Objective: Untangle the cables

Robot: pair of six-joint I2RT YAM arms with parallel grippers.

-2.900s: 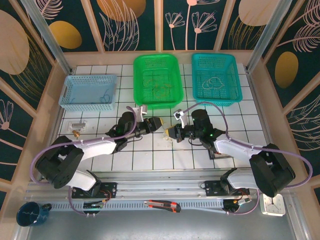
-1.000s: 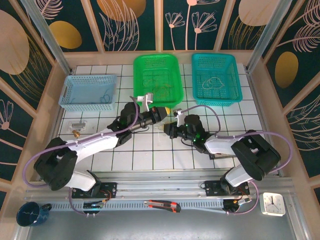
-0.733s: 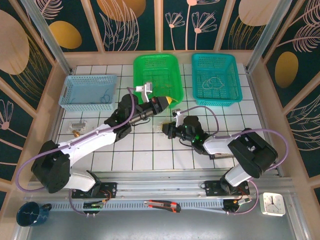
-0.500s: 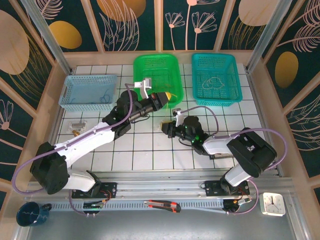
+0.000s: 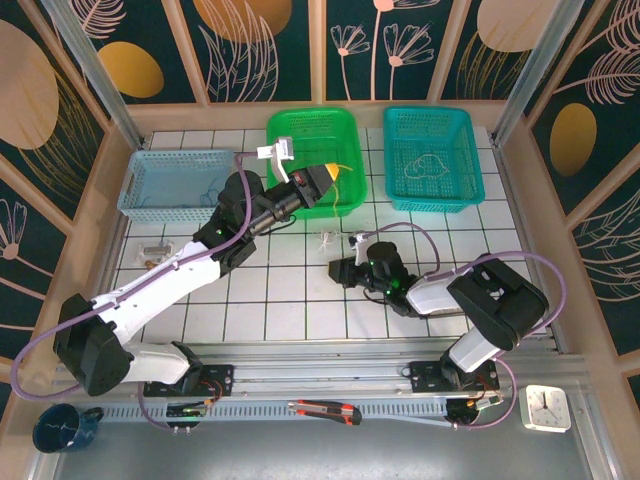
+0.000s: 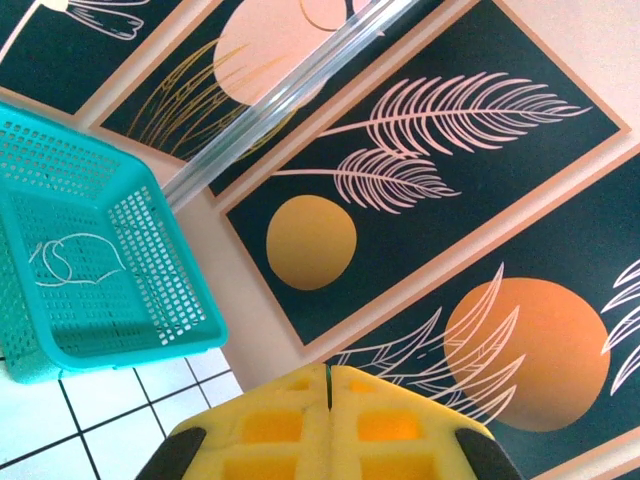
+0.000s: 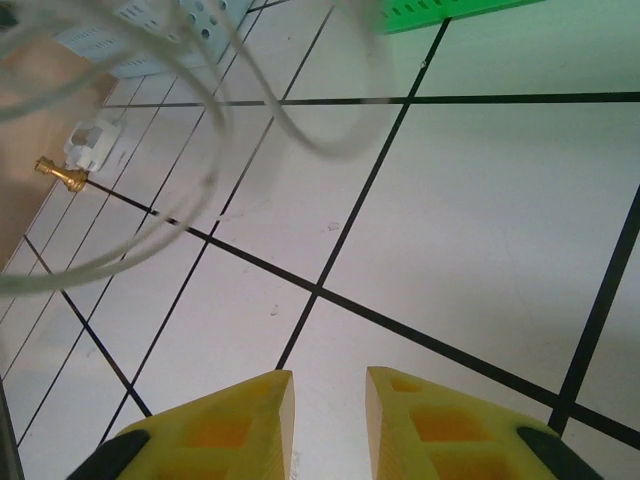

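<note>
Left tool (image 5: 330,180) moved over green basket (image 5: 312,112), shut; right tool (image 7: 330,388) ajar (cable (image 5: 328,241) just ahead).

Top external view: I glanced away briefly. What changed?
The left gripper, shut on a yellowish cable, swung from mid-table out over the green basket. The right gripper opened, leaving a whitish cable on the tiles. Everything else stayed put.

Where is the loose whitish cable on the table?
Top view: the whitish cable lies on the tiles between the green basket and the right gripper.
</note>
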